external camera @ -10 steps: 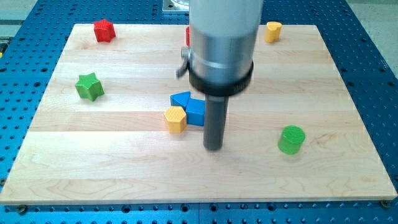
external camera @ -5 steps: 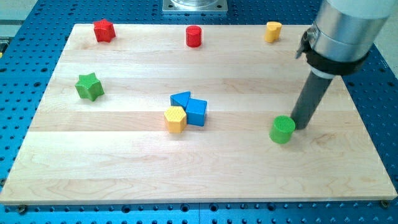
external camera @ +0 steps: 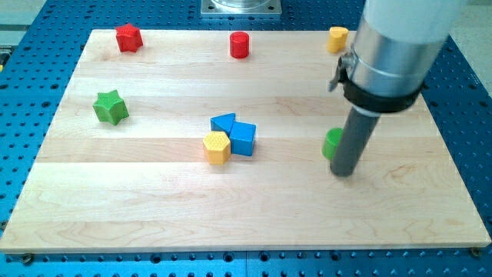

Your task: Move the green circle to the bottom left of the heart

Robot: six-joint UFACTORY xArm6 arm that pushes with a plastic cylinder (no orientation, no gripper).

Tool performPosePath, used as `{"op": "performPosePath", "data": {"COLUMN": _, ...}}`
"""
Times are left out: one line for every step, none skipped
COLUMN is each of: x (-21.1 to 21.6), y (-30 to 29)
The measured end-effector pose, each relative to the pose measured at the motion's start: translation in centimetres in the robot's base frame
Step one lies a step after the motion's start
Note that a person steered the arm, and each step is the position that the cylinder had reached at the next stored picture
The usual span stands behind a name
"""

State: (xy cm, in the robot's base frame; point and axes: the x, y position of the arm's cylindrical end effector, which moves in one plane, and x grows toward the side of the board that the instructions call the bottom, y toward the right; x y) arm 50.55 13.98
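At the view's left, a green star block (external camera: 110, 106) lies alone on the wooden board (external camera: 154, 192), well apart from the other blocks. Above it, near the top edge of the board, there is a red star block (external camera: 128, 37). In the middle of the board three blocks touch each other: a yellow hexagon block (external camera: 217, 147) at the lower left, a blue triangle block (external camera: 224, 122) above it, and a blue cube block (external camera: 243, 138) at the right of both. Near the top edge, above this group, a red cylinder block (external camera: 240, 45) stands alone.

More to the right, the green circle block (external camera: 332, 143) is only partly visible, because the dark rod stands in front of its right side. My tip (external camera: 344, 171) touches the board at the lower right of the green circle, just against it as far as I can see. The rod has no jaws and holds nothing; it is only pressed beside the block. At the top right, a yellow heart block (external camera: 337, 38) lies near the top edge, just left of the big grey body of the arm (external camera: 392, 46). The green circle is well below this heart. Around the board there is a blue perforated table (external camera: 469, 154).
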Motion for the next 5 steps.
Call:
{"op": "performPosePath", "data": {"x": -3.6, "y": 0.3}}
{"op": "performPosePath", "data": {"x": -6.3, "y": 0.3}}
{"op": "performPosePath", "data": {"x": -4.9, "y": -2.7}}
{"op": "performPosePath", "data": {"x": -4.9, "y": -5.2}}
{"op": "performPosePath", "data": {"x": -5.3, "y": -5.4}}
